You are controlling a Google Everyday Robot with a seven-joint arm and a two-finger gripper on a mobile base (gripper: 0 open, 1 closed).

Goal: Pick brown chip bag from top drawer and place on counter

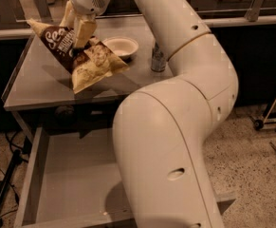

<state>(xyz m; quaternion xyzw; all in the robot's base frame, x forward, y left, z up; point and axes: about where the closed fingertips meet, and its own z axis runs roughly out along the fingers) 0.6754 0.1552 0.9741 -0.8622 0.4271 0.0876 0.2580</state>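
Nearest to me, below the counter's (pixel 33 87) front edge, the top drawer (pixel 69 175) stands pulled out, its grey floor bare where I can see it, with the low left wall and part of the front board in sight. The robot's big cream arm (pixel 175 141) rises in front of the counter's right half, covering the drawer's right side, then bends back and leans over the counter from the right.

Over the left-middle of the counter hangs the gripper (pixel 77 30), pointing down. Its two pale fingers (pixel 85 31) are clamped on the upper part of the brown chip bag (pixel 83 56), one on each face. The bag is out of the drawer and sits tilted above the counter: one pale yellow end is up towards the counter's back left corner, and the other hangs low towards its front edge, with a dark shadow on the surface beneath it. I cannot tell whether that lower end touches the counter.

Just behind the bag, towards the middle of the counter's back, a small white bowl (pixel 122 45) sits on the surface. Beside it, further along the counter to the right, stands a metal can (pixel 157 61), partly hidden by the arm. Behind the counter runs a row of dark cabinets (pixel 251 56) with a pale rail (pixel 242 20) along the top.
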